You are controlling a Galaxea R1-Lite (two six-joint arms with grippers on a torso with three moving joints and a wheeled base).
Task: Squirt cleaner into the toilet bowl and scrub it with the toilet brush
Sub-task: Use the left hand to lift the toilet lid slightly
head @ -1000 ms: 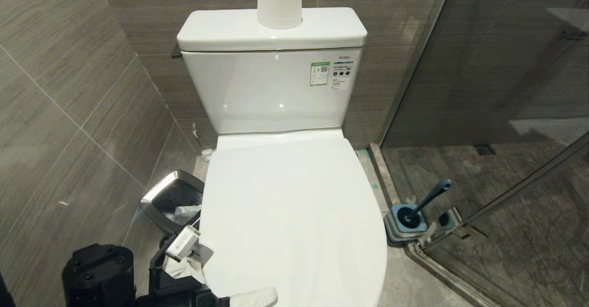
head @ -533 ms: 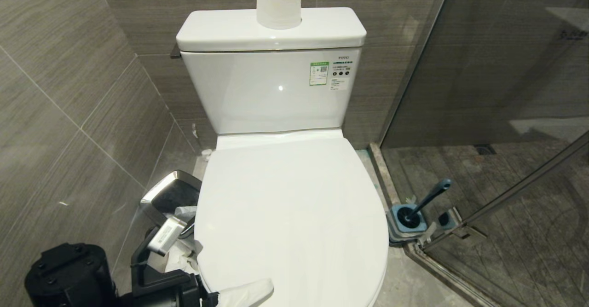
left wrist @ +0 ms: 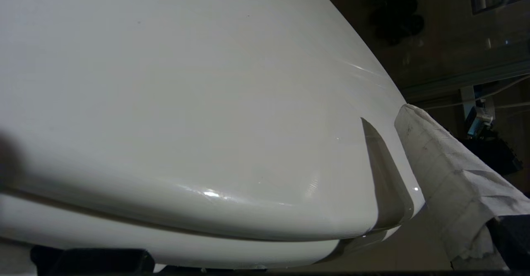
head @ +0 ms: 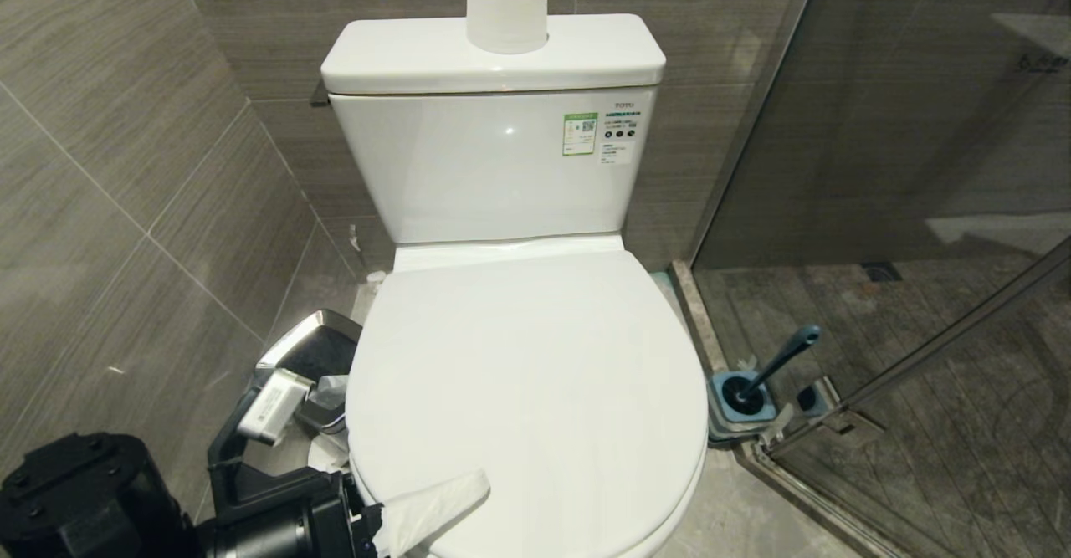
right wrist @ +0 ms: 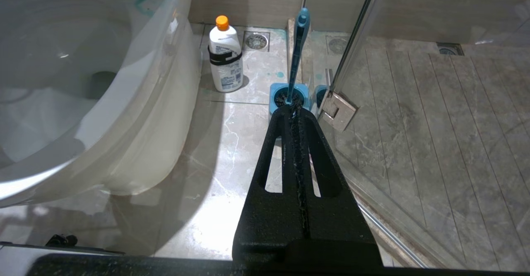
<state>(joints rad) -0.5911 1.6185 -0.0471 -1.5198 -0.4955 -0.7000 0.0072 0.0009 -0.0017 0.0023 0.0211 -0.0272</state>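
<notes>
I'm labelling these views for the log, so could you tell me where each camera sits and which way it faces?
Head view: high on the robot, looking down at the partly raised toilet lid; the left gripper shows at the lid's near-left edge.
Left wrist view: behind that gripper, looking across the lid's rim; one paper-wrapped finger shows.
Right wrist view: low beside the toilet, facing the floor; the shut right gripper shows.
Shared: the toilet brush appears in head and right wrist views.

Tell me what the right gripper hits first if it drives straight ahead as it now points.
Probably the toilet brush, standing in its blue holder. The shut right gripper aims right at it, though depth is unclear.
</notes>
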